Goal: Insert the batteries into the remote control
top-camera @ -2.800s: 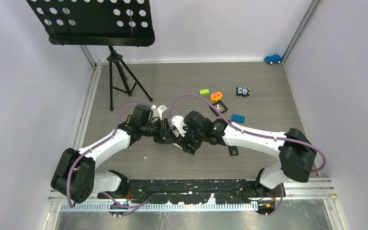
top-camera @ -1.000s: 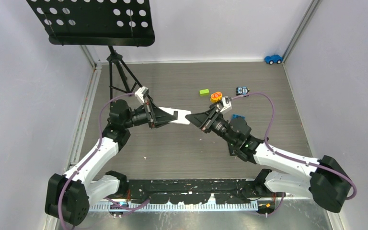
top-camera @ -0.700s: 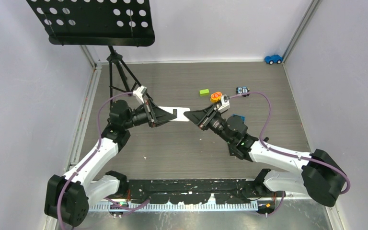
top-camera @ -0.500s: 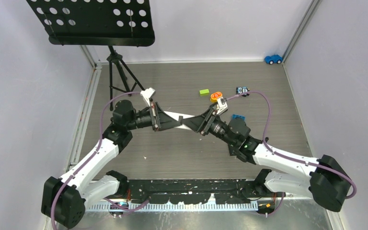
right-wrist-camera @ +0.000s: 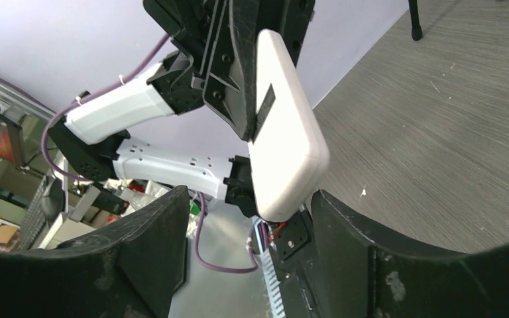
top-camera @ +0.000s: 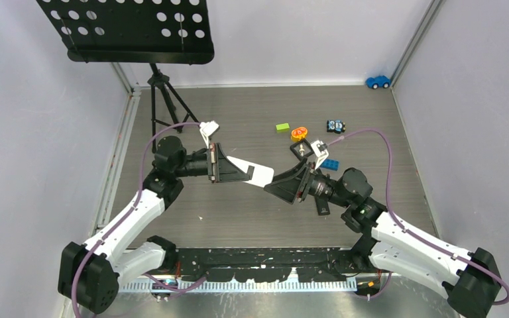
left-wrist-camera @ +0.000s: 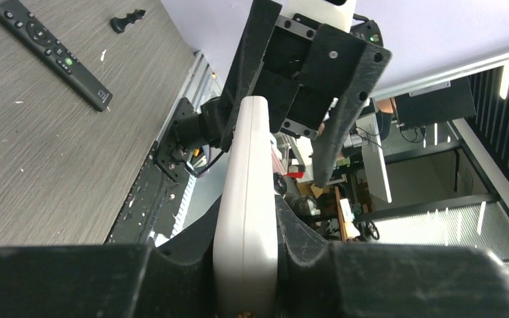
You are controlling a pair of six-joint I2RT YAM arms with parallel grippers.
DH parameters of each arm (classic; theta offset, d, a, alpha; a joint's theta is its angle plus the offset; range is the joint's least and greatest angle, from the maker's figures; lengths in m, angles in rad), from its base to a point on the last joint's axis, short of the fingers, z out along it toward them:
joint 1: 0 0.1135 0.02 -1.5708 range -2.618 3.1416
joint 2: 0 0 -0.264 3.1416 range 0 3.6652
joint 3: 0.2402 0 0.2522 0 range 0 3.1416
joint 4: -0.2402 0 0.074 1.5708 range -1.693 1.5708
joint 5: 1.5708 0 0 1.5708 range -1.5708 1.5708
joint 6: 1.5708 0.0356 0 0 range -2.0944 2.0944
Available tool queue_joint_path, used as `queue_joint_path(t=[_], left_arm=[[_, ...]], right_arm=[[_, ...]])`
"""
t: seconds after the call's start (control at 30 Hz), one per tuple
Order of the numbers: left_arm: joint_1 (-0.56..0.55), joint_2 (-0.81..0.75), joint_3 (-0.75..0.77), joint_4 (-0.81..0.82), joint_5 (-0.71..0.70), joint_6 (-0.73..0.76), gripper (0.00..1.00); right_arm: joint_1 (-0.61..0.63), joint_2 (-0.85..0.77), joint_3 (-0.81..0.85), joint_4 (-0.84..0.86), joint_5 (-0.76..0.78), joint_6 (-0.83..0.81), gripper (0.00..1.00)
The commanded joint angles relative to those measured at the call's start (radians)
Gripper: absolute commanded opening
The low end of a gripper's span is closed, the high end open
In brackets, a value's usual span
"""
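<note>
My left gripper (top-camera: pixel 230 169) is shut on one end of a white remote (top-camera: pixel 255 173) and holds it in the air, edge-on in the left wrist view (left-wrist-camera: pixel 246 179). My right gripper (top-camera: pixel 285 186) is open. Its fingers (right-wrist-camera: pixel 361 245) stand on either side of the remote's free end (right-wrist-camera: pixel 285 159) without touching it. A dark slot shows on the remote's face. A second, black remote (left-wrist-camera: pixel 53 56) lies on the floor. No batteries show in any view.
A black chess piece lies past the black remote. A music stand (top-camera: pixel 126 30) on a tripod (top-camera: pixel 162 99) stands at the back left. A green brick (top-camera: pixel 282 126), an orange round toy (top-camera: pixel 298 133), a blue brick (top-camera: pixel 330 163), a small toy robot (top-camera: pixel 335 126) and a blue car (top-camera: pixel 378 81) lie at the back right.
Both arms rose from the floor with the white remote. In the last half second the right gripper drew back toward the near right, and the remote's free end swung right and down.
</note>
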Motion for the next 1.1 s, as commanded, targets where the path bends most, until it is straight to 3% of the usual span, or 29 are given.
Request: queue_joint_path(t=[0.0, 0.13, 0.4, 0.53, 0.57, 0.63, 0.73, 0.83, 0.93, 1.07], left_arm=[[0.004, -0.028, 0.030, 0.103, 0.074, -0.001, 0.00], [0.004, -0.041, 0.024, 0.114, 0.100, -0.001, 0.00], [-0.003, -0.045, -0.012, 0.144, 0.112, -0.019, 0.00], [-0.004, -0.048, -0.012, 0.137, 0.102, -0.014, 0.04], [-0.004, -0.052, -0.014, 0.136, 0.094, -0.009, 0.09], [-0.002, -0.068, -0.014, 0.089, 0.048, 0.029, 0.32], [0.000, -0.105, 0.013, -0.144, -0.076, 0.174, 0.70], [0.007, -0.145, 0.057, -0.374, -0.230, 0.335, 0.98], [0.014, -0.190, 0.086, -0.529, -0.381, 0.415, 1.00], [0.018, -0.223, 0.121, -0.696, -0.592, 0.485, 1.00]], right_arm=[[-0.003, 0.008, 0.010, 0.005, -0.032, -0.044, 0.66], [-0.003, 0.052, 0.009, 0.104, -0.017, -0.026, 0.51], [-0.002, 0.259, -0.024, 0.444, 0.007, 0.109, 0.33], [-0.003, 0.315, -0.001, 0.498, -0.024, 0.117, 0.14], [-0.003, 0.315, 0.003, 0.491, -0.025, 0.108, 0.09], [-0.003, 0.290, 0.011, 0.430, -0.006, 0.069, 0.01], [-0.003, 0.206, 0.029, 0.218, 0.085, -0.053, 0.00], [-0.003, 0.092, 0.070, -0.051, 0.216, -0.196, 0.00], [-0.003, 0.022, 0.136, -0.347, 0.376, -0.350, 0.01], [-0.002, 0.016, 0.192, -0.544, 0.572, -0.486, 0.00]])
